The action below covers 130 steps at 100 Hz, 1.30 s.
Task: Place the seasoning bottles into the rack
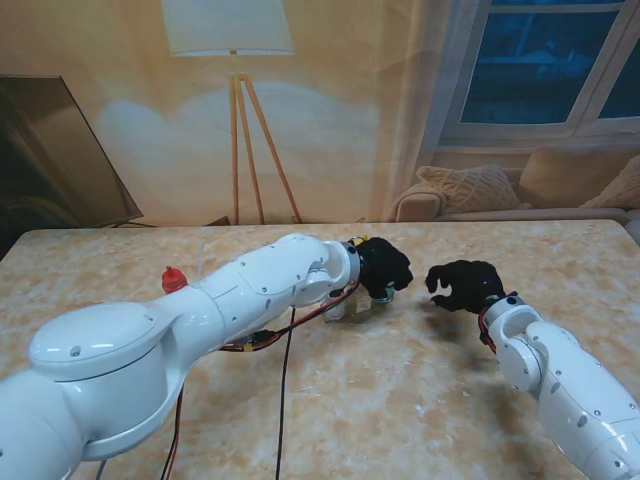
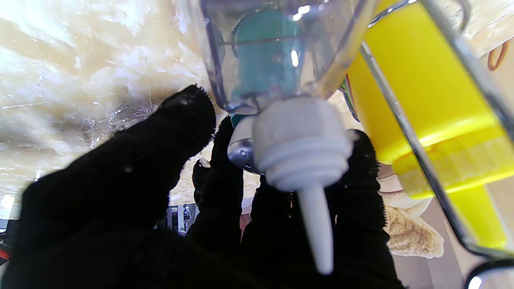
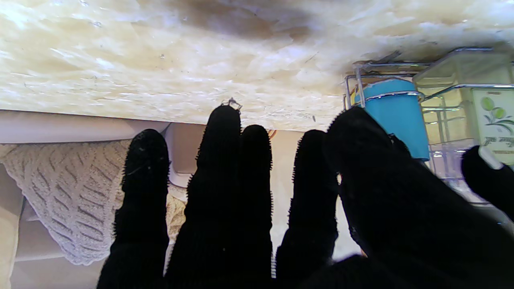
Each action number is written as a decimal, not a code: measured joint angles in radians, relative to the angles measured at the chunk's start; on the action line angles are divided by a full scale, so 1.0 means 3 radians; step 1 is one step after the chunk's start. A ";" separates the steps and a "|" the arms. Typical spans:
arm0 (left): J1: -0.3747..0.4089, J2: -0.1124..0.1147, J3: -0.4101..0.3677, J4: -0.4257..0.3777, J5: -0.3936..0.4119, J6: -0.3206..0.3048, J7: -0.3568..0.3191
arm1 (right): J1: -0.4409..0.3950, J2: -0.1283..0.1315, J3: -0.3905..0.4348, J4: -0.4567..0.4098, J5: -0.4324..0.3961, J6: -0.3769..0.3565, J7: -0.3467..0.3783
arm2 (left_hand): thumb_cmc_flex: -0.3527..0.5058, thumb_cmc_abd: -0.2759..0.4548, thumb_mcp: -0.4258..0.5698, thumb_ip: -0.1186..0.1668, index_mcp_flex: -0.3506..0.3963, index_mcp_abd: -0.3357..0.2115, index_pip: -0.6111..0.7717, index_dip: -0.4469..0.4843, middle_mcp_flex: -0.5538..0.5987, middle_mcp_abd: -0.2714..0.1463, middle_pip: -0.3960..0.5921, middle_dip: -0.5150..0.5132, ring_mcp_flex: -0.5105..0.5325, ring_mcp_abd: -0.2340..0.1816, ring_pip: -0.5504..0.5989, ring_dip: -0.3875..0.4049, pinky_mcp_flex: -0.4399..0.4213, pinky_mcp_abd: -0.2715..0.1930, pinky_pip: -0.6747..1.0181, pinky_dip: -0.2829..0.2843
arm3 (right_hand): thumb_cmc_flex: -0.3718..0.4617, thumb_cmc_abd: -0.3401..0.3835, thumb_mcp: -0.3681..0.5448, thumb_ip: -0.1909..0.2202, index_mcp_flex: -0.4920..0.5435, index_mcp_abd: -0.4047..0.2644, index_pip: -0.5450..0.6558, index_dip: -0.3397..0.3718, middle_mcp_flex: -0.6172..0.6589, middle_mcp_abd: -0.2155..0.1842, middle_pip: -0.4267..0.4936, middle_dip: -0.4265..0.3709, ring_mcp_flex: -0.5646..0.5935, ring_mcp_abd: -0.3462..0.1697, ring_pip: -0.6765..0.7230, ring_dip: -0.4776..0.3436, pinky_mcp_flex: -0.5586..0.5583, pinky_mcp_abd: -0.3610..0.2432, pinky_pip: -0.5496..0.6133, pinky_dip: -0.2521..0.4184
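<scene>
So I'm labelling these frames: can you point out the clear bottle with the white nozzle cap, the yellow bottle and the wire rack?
Clear bottle with white nozzle cap (image 2: pixel 301 152): left wrist view, on the cap.
Yellow bottle (image 2: pixel 421 92): left wrist view, on its body.
Chrome wire rack (image 3: pixel 461 86): right wrist view, on a rail.

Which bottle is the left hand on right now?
The clear bottle with the white nozzle cap: the left hand's fingers surround that cap. The yellow bottle beside it sits behind rack wire, untouched.
</scene>
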<state>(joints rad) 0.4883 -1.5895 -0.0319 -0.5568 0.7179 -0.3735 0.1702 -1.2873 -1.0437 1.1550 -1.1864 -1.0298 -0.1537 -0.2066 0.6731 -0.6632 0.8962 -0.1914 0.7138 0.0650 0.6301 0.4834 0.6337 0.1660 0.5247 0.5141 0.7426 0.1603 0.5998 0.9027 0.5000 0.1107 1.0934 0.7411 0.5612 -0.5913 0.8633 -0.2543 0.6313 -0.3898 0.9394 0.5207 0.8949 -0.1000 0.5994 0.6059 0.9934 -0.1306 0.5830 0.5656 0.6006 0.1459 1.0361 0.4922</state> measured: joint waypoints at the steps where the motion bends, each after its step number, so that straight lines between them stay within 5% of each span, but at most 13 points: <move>1: 0.0000 -0.0001 0.0001 0.0002 0.0000 -0.0001 0.0000 | 0.0000 0.0000 0.0000 0.0000 0.0000 0.0000 0.0000 | -0.0004 0.0000 0.0000 0.0000 -0.0001 0.0000 -0.0004 0.0000 -0.0001 0.0001 0.0000 0.0000 0.0000 0.0000 0.0000 0.0000 -0.0002 0.0000 0.0000 0.0000 | 0.0000 0.0000 0.0000 0.0000 0.0000 0.0000 0.0000 0.0000 0.0000 0.0000 0.0000 0.0000 0.0000 0.0000 0.0000 0.0000 0.0000 0.0000 0.0000 0.0000; 55: -0.0010 0.0025 0.0001 -0.0053 0.0034 -0.0030 -0.0006 | 0.0000 0.0000 0.0000 0.0002 0.0000 0.0000 -0.0006 | -0.0090 0.0080 0.0000 0.0001 -0.0119 0.0007 -0.0393 -0.0131 -0.0124 0.0047 -0.0290 -0.0215 -0.0154 0.0044 -0.0101 -0.0058 -0.0117 0.0034 -0.0076 0.0000 | 0.0000 -0.0031 0.0027 0.0000 0.0000 0.0000 0.0000 0.0000 0.0000 0.0000 0.0000 0.0000 0.0000 -0.0001 0.0000 0.0000 0.0000 0.0000 0.0000 0.0000; 114: 0.0090 0.0560 -0.0325 -0.1187 0.0180 0.0215 -0.0245 | -0.0002 0.0000 0.0006 0.0001 0.0002 -0.0004 -0.0011 | -0.0130 0.0122 0.0000 0.0001 -0.0113 0.0007 -0.0380 -0.0082 -0.0125 0.0077 -0.0301 -0.0251 -0.0156 0.0053 -0.0189 -0.0160 -0.0121 0.0045 -0.0107 0.0000 | 0.0000 -0.0031 0.0027 0.0000 0.0000 0.0000 0.0000 0.0000 0.0000 0.0000 0.0000 0.0000 0.0000 -0.0001 0.0000 0.0000 0.0000 0.0000 0.0000 0.0000; 130: 0.0206 0.0817 -0.0581 -0.1744 0.0104 0.0330 -0.0587 | -0.0003 0.0000 0.0007 0.0000 0.0000 -0.0007 -0.0015 | -0.0131 0.0122 0.0000 0.0002 -0.0110 0.0007 -0.0380 -0.0082 -0.0124 0.0077 -0.0335 -0.0255 -0.0190 0.0083 -0.0235 -0.0210 -0.0129 0.0071 -0.0144 -0.0001 | 0.0000 -0.0031 0.0027 0.0000 0.0000 0.0000 0.0000 0.0000 0.0000 0.0000 0.0000 0.0000 0.0000 -0.0001 0.0000 0.0000 0.0000 0.0000 0.0000 0.0000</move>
<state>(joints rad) 0.5502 -1.3444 -0.2063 -1.0799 0.7492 -0.2747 -0.0058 -1.2881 -1.0437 1.1572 -1.1864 -1.0297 -0.1557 -0.2111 0.6338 -0.6267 0.8962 -0.1909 0.6807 0.0671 0.5160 0.4589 0.5963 0.1890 0.4243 0.4376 0.6855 0.1852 0.5292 0.8398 0.4614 0.1321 1.0502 0.7407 0.5612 -0.6005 0.8715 -0.2543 0.6313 -0.3898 0.9394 0.5207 0.8949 -0.1000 0.5994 0.6059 0.9935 -0.1309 0.5831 0.5658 0.6006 0.1459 1.0361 0.4922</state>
